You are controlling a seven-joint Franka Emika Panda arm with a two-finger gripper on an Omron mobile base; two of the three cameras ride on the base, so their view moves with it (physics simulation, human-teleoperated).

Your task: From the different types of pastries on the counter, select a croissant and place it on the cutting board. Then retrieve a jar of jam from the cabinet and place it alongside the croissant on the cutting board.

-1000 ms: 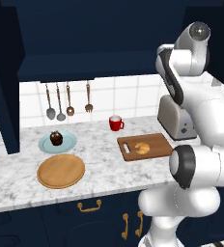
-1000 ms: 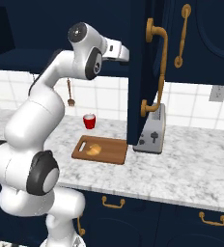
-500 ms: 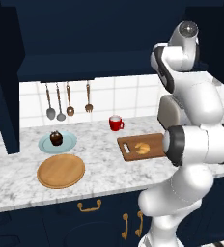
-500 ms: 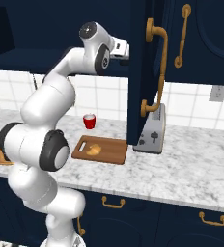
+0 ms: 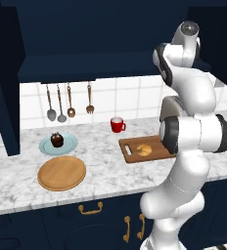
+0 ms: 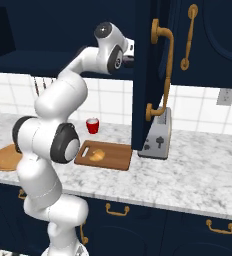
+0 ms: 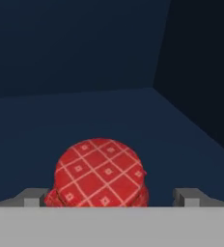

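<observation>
In the hand view the jar of jam [image 7: 99,173], with a red checked lid, stands on the navy cabinet shelf [image 7: 181,135]. My gripper [image 7: 113,198] is open around it; the left fingertip [image 7: 34,197] is close to the jar and the right one stands well clear. In the right base view the hand [image 6: 129,54] reaches into the cabinet behind its open door [image 6: 147,75]. The croissant [image 5: 144,149] [image 6: 97,154] lies on the cutting board [image 5: 130,145] [image 6: 115,159]. The chocolate pastry [image 5: 56,140] sits on a pale blue plate [image 5: 70,145].
A red mug [image 5: 117,125] [image 6: 92,125] stands behind the board. A round wooden plate [image 5: 61,172] [image 6: 5,157] lies at the counter's front left. A toaster [image 6: 155,136] sits under the open door. Utensils [image 5: 69,100] hang on the tiled wall.
The arm has stretched up and forward, carrying the hand further into the cabinet. Nothing on the counter has moved.
</observation>
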